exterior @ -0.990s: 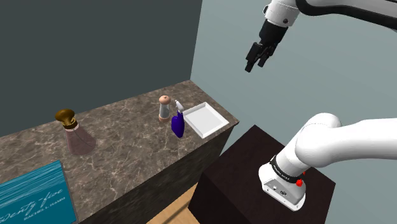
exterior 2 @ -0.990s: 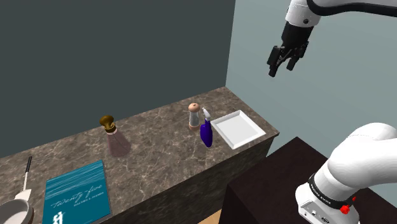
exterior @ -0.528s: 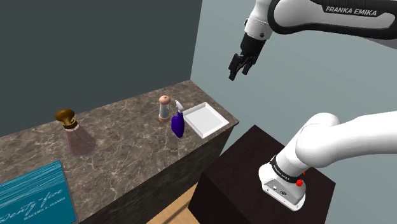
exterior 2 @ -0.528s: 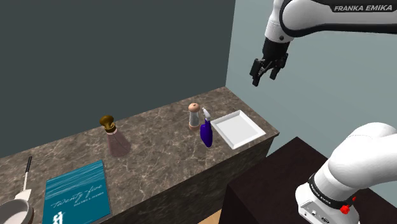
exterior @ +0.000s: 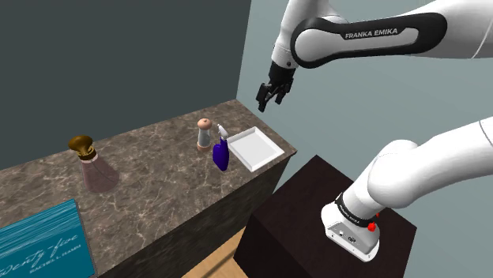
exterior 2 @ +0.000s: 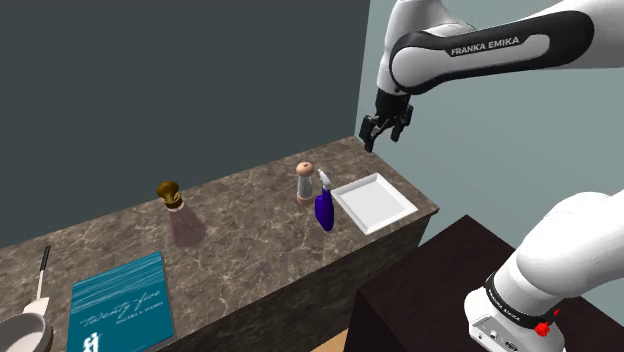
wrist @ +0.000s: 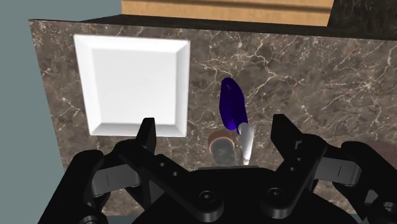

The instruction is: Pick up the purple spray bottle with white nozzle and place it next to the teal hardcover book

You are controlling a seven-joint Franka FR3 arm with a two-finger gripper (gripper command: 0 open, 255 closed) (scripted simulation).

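Ok, fingers spread wide, nothing betw. them but air. My gripper (exterior: 267, 102) hangs high over the far end of the marble counter (exterior: 158, 183), against the pale wall. In the shoulder view I'm at about 1 o'clock from the purple spray bottle (exterior: 222, 155), well apart from it.

The bottle stands upright on the counter with its white nozzle (exterior: 222, 131) on top. The white tray (exterior: 254, 148) is just beside it at 3 o'clock. The grinder (exterior: 205, 134) is close at 10 o'clock, and I can't tell whether they touch.

Wrist cam: looking straight down past my gripper (wrist: 215, 125), the bottle (wrist: 231, 104) shows in the gap between my fingers (wrist: 147, 131), far below and untouched. The nozzle (wrist: 245, 141) shows next to the grinder (wrist: 221, 144), and the tray (wrist: 133, 86) lies off to the bottle's side.

Second ext. view: my gripper (exterior 2: 381, 139) is at 1 o'clock from the bottle (exterior 2: 323, 211). The teal book (exterior 2: 122, 303) lies flat way down at 8 o'clock, well apart, w/ white script on its cover. A pinkish flask (exterior 2: 179, 217) w/ a gold stopper stands betw. the two, around 9 o'clock from the bottle. My dark stand (exterior 2: 435, 290) is at 4 o'clock, off the counter.
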